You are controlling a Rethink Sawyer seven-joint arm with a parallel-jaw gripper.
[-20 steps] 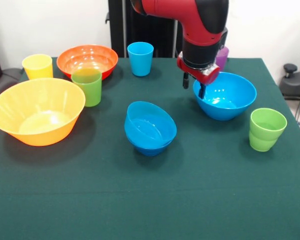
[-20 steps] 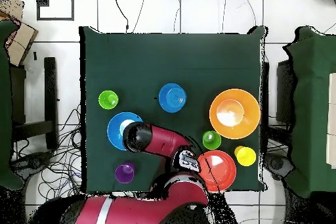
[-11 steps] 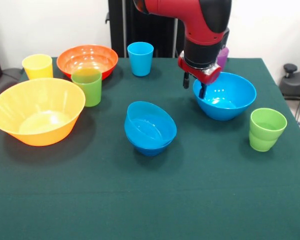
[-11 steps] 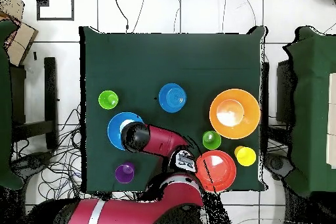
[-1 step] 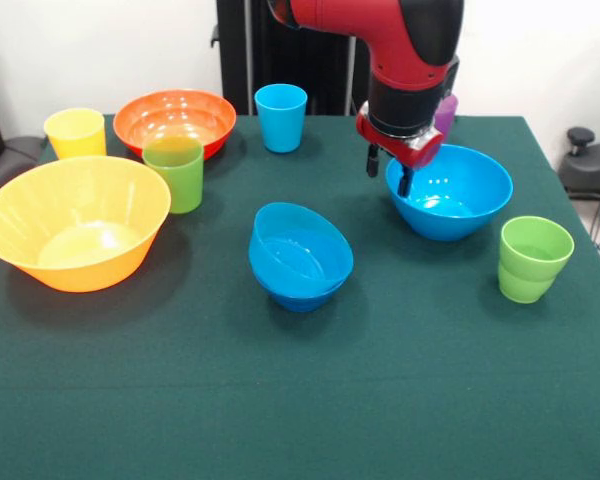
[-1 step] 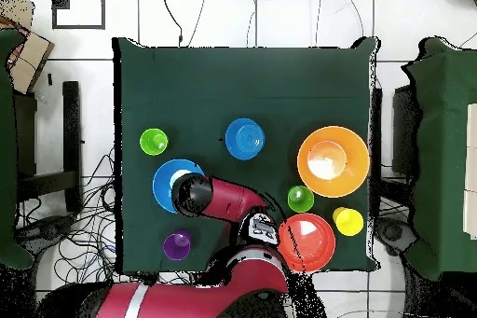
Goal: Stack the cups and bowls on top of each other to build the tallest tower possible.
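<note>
My gripper [image 5: 388,171] hangs open at the left rim of the big light blue bowl [image 5: 462,196], one finger outside the rim and one inside. A purple cup [image 5: 445,113] peeks out behind the arm. At mid-table a medium light blue bowl [image 5: 302,252] sits tilted in a darker blue one. The yellow-orange bowl [image 5: 75,222], orange-red bowl [image 5: 175,120], yellow cup [image 5: 76,132], a green cup [image 5: 174,172] and a light blue cup [image 5: 281,116] stand to the left. Another green cup [image 5: 532,258] stands on the right. In the overhead view the arm [image 6: 224,199] hides the gripper.
From above, the big blue bowl [image 6: 165,182], purple cup [image 6: 177,244] and green cup [image 6: 154,141] sit on the left of the green cloth [image 6: 242,81]. Black stands and cables line the table's sides.
The gripper has closed slightly at the big blue bowl's rim. The cups and bowls have not moved.
</note>
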